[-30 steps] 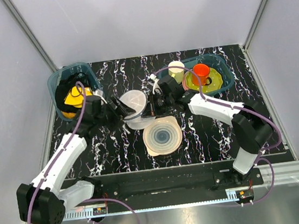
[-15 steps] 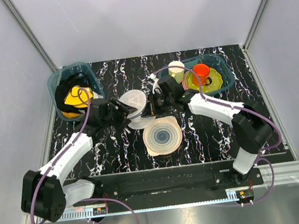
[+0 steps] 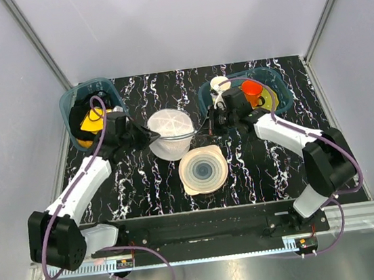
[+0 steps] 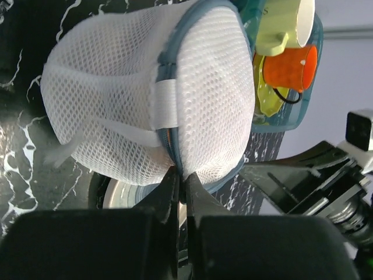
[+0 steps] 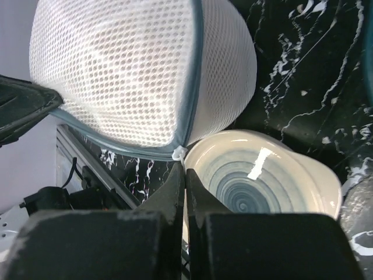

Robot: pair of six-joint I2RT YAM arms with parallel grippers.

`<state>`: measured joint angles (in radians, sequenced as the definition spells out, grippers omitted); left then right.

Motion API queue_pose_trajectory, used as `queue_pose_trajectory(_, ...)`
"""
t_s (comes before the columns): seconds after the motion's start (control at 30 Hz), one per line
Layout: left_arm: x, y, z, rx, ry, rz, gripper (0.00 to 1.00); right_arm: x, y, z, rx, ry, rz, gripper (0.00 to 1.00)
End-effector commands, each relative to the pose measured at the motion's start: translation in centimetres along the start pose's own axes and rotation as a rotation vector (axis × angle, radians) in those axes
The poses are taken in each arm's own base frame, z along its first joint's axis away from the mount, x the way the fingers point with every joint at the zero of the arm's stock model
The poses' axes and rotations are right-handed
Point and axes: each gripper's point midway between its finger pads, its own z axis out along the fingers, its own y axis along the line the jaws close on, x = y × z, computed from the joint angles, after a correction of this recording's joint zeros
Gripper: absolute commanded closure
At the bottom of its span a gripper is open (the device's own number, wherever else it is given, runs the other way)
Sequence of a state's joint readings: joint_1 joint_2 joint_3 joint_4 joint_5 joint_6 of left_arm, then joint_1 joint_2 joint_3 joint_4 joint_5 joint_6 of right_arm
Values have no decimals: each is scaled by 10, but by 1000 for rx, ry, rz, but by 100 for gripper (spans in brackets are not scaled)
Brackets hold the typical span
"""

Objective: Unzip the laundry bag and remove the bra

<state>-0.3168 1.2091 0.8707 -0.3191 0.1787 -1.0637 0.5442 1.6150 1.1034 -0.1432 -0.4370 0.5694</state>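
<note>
We log the laundry bag [image 3: 170, 132] at table centre, stretched between both arms, just behind the ringed plate [image 3: 204, 170] on the black marbled table [image 3: 258, 165].

Left gripper [image 4: 181, 177]: fingers pinched together on the bag's grey-trimmed rim.

Right gripper [image 5: 183, 166]: fingers closed tight on the opposite end of the rim, at a small white tab [image 5: 178, 153].

The bag is domed and bulging. We cannot make out its contents through the mesh. A teal bin [image 3: 72, 103] sits behind the left arm.
</note>
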Motion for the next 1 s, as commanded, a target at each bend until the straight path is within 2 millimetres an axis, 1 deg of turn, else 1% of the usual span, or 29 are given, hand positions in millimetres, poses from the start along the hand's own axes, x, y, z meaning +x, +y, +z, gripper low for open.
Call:
queue_pose_trajectory(0.0, -35, -20, -5, 38, -36, 174, 100, -10, 5, -17, -33, -31, -36, 100)
queue_pose_trajectory(0.07, -41, -14, 6, 0, -18, 211, 100, -9, 18, -16, -55, -28, -53, 100)
queue_pose_trajectory(0.1, -41, -7, 20, -32, 11, 213, 100, 0, 31, -13, -66, -14, -76, 100)
queue_pose_trajectory(0.13, -50, -16, 23, -25, -1, 221, 100, 4, 38, -11, -72, -9, -89, 100)
queue_pose_trajectory(0.17, -55, -17, 28, -29, 0, 234, 100, 7, 47, -11, -86, -5, -98, 100)
queue_pose_trajectory(0.2, -56, -12, 42, -51, 24, 232, 100, 10, 53, -9, -90, -2, -104, 100)
queue_pose_trajectory(0.23, -63, -25, 43, -26, 13, 246, 90, 18, 62, -6, -107, 13, -114, 100)
queue_pose_trajectory(0.3, -61, -32, 48, -6, 59, 268, 66, 19, 66, -5, -113, 11, -96, 100)
queue_pose_trajectory(0.33, -61, -37, 48, 6, 68, 277, 43, 18, 66, -4, -113, 7, -87, 100)
queue_pose_trajectory(0.37, -61, -41, 44, 17, 69, 282, 36, 17, 66, -5, -108, -1, -83, 100)
queue_pose_trajectory(0.4, -60, -42, 40, 23, 69, 286, 32, 14, 65, -5, -98, -15, -81, 100)
queue_pose_trajectory(0.43, -63, -53, 23, 55, 32, 302, 23, 12, 65, -6, -94, -22, -81, 100)
queue_pose_trajectory(0.47, -57, -45, 18, 40, 36, 296, 13, 10, 67, -6, -96, -27, -85, 100)
queue_pose_trajectory(0.53, -54, -42, 2, 38, 2, 276, 10, 9, 68, -4, -102, -29, -88, 100)
queue_pose_trajectory(0.57, -49, -56, -13, 102, -29, 255, 10, 9, 67, -2, -106, -26, -81, 100)
queue_pose_trajectory(0.6, -33, -44, -10, 103, 10, 230, 10, 8, 70, -1, -120, -29, -81, 100)
queue_pose_trajectory(0.63, -24, -42, -11, 114, 25, 200, 9, 9, 69, 2, -123, -22, -79, 100)
queue_pose_trajectory(0.67, -17, -58, -16, 185, 20, 168, 10, 9, 69, 6, -123, -15, -75, 100)
queue_pose_trajectory(0.7, -2, -47, -10, 187, 58, 136, 11, 9, 70, 7, -130, -8, -75, 100)
queue_pose_trajectory(0.73, -3, -60, -9, 259, 34, 130, 12, 9, 70, 8, -131, -3, -72, 100)
queue_pose_trajectory(0.77, 10, -66, -8, 286, 59, 106, 13, 9, 71, 10, -134, 0, -71, 100)
queue_pose_trajectory(0.8, 16, -61, 0, 281, 73, 95, 15, 9, 73, 10, -145, 5, -70, 100)
queue_pose_trajectory(0.87, 26, -58, 9, 300, 84, 73, 15, 9, 75, 11, -155, 13, -81, 100)
queue_pose_trajectory(0.93, 30, -50, 19, 293, 69, 61, 15, 11, 75, 10, -154, 21, -84, 100)
queue_pose_trajectory(0.97, 31, -50, 21, 298, 71, 43, 15, 10, 74, 10, -152, 19, -85, 100)
